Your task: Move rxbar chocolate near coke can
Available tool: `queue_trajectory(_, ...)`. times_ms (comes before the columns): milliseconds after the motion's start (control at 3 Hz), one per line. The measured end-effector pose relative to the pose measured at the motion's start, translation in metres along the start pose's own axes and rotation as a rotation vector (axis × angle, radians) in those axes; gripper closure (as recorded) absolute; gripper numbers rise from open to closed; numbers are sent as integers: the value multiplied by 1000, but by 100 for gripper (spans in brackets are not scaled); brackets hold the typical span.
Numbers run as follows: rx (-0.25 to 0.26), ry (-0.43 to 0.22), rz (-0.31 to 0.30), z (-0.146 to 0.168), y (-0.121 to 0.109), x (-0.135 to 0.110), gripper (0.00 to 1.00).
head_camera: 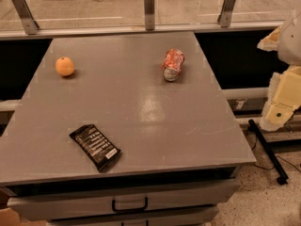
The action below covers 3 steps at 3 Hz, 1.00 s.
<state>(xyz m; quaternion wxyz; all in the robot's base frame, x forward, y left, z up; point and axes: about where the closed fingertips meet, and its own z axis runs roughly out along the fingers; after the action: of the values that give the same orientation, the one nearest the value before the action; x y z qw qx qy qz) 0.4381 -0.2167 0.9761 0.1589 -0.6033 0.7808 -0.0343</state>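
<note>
Rxbar chocolate (94, 147) lies front-left on table (141, 107), far from fingers (281, 108) at right edge; they are fully open.

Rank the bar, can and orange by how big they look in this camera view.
1. bar, though nearest the camera.
2. can.
3. orange, smallest, far to the left of the can.
The claw is off the table's right edge.

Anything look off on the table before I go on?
The can lies on its side, dented, right of centre toward the back of the table. The bar sits askew near the front edge. The gripper hangs off to the right.
</note>
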Motion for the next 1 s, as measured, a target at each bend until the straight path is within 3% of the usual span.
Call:
queue_trajectory(333, 0, 0, 0, 0, 0, 0, 0)
queue_trajectory(667, -14, -25, 9, 20, 4, -30, 0)
queue_trajectory(1000, -49, -46, 5, 60, 11, -85, 0)
